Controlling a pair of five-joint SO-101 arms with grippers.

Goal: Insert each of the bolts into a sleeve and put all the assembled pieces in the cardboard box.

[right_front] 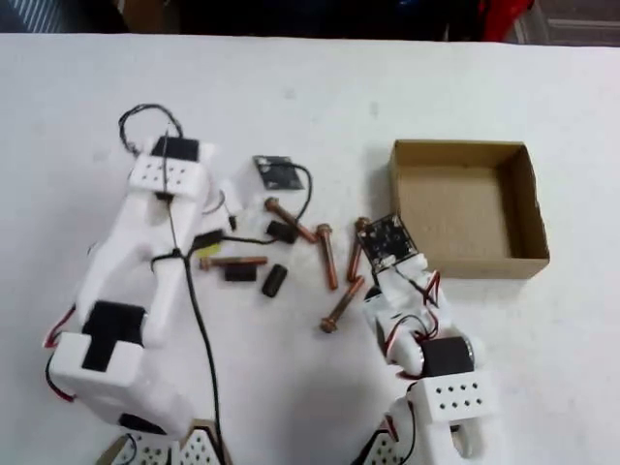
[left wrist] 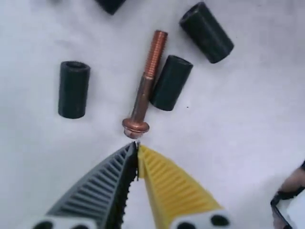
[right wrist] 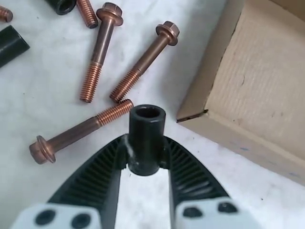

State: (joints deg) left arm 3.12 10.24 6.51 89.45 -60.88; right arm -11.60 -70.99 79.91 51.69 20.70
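Gripping a black sleeve [right wrist: 147, 125] between its jaws, the right gripper [right wrist: 145, 155] has loose bolts [right wrist: 102, 47] just beyond its tips — the cardboard box [right wrist: 248, 81] lies to one side. The left gripper [left wrist: 136, 151] has its jaws pressed together, with a single bolt [left wrist: 145, 90] head-first just ahead.

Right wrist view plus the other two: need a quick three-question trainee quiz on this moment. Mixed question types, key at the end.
1. True or false: the right pincer is shut on a black sleeve.
2. Multiple choice: the cardboard box holds A) nothing, B) one assembled piece, C) loose bolts.
3. Fill in: the left pincer is shut and holds nothing, its tips just short of the ___ of a bolt lying on the table.

Key: 1 true; 2 A; 3 head.
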